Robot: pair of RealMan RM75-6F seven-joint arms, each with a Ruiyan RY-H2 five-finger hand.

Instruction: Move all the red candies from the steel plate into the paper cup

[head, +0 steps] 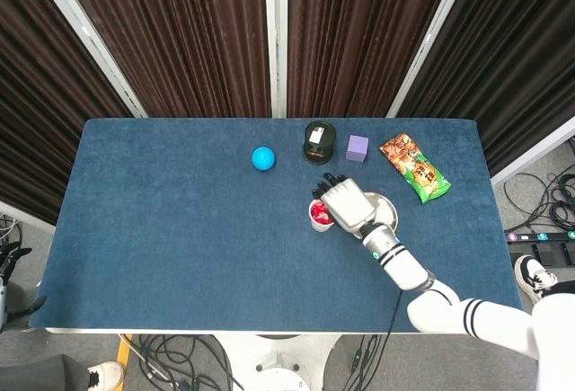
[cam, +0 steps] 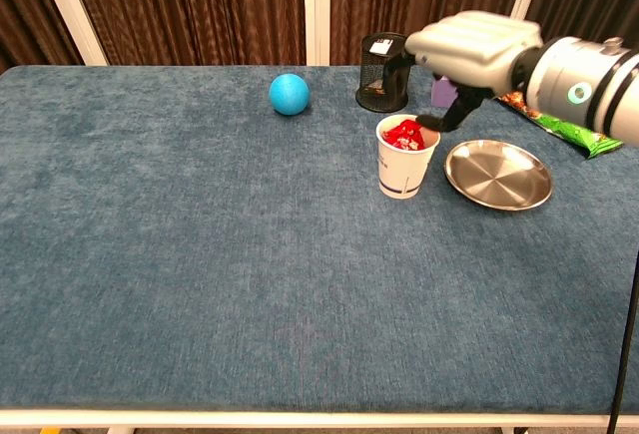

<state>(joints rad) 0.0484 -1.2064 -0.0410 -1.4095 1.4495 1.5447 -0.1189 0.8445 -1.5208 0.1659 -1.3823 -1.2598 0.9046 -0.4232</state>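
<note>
Just beside the steel plate point(cam: 498, 175), the paper cup point(cam: 404, 169) stands upright, mouth skyward, red candies point(cam: 403, 136) heaped inside. The right hand point(cam: 469, 51) hovers above, fingers parted and empty. A black mesh holder point(cam: 385, 73) and purple cube point(head: 357, 147) sit behind the plate.

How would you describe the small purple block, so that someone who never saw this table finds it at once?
Look at the far edge of the blue table, right of its middle. There, a black mesh cup stands beside a green snack bag, and the purple block sits between them. It is the only purple thing and the only cube.
</note>
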